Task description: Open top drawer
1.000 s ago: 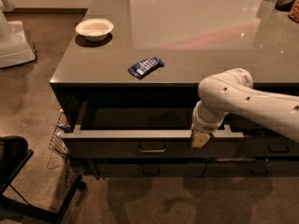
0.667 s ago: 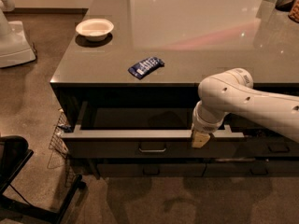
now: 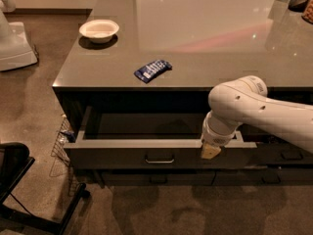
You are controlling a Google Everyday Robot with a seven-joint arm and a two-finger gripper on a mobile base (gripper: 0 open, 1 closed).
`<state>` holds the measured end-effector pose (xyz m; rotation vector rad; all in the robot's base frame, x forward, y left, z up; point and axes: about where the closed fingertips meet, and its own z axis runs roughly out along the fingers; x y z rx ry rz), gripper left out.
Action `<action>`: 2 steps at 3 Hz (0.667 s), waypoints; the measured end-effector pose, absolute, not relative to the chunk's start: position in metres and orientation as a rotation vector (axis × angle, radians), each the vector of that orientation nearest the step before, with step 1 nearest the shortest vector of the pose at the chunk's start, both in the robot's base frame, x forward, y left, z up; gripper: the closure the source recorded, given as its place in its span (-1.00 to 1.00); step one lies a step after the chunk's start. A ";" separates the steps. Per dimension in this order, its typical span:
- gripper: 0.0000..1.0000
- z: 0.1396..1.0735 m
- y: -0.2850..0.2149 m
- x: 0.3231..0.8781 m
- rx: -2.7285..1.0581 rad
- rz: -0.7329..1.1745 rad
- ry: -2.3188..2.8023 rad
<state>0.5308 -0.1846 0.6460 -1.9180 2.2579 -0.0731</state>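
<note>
— Where's the drawer?

— Right under the counter (image 3: 205, 58), on the side facing us. The drawer (image 3: 117, 156) stands pulled out part way, its grey inside showing along the top, dark further back.

— And the gripper?

— The gripper (image 3: 210, 152) hangs down at the drawer's front rim, to the right of the handle (image 3: 159, 158) and clear of it. It looks to be touching that rim. Whether it's parted or closed, I can't tell from here.

— The arm?

— The arm (image 3: 259, 109) comes in from the right, white, bent down over the drawer's right end.

— Anything on the counter?

— A white bowl (image 3: 99, 30) near the left corner, and a blue packet (image 3: 153, 70) lying close to the front edge, above the drawer. The two are well apart.

— Below the drawer?

— A shallower drawer (image 3: 156, 178), shut. A wire rack (image 3: 61, 143) hangs at the cabinet's left side.
</note>
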 end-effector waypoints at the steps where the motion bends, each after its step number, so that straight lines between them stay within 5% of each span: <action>1: 1.00 0.650 -0.186 0.504 -1.941 -0.047 2.314; 2: 1.00 0.649 -0.186 0.504 -1.941 -0.047 2.314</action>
